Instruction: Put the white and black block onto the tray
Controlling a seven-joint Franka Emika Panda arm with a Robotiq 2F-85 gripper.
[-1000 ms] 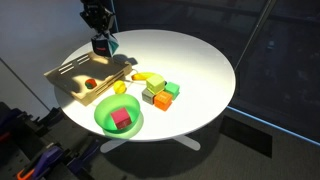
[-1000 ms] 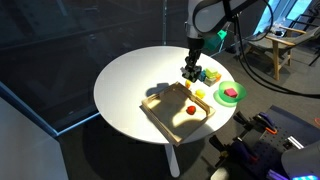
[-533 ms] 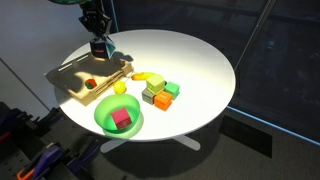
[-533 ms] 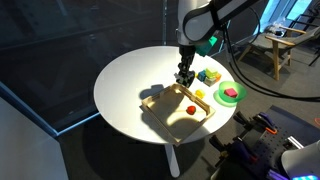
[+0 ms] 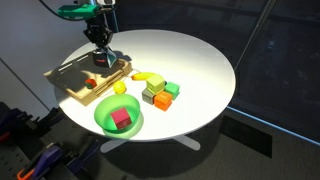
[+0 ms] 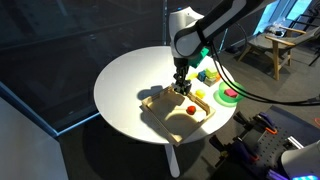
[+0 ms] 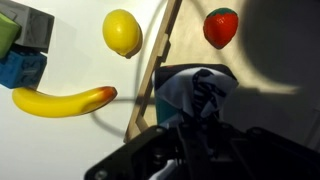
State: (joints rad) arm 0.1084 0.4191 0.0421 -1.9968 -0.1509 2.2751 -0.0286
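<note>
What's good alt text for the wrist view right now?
The gripper holds the white and black block over the tray, near its wooden rim, with a red strawberry-like item lying in the tray beyond. Outside the rim, a lemon, a banana and coloured blocks lie on the white table.

The white and black block shows white faces crossed by black patterned markings. The tray is pale, light wood, and a red fruit with a green top lies on it. The lemon is bright yellow; the banana is yellow, shading to orange-red at one tip. The bowl is vivid green and holds a pinkish-red cube. Nearby sit an orange cube and a green cube. The round table is plain white.
</note>
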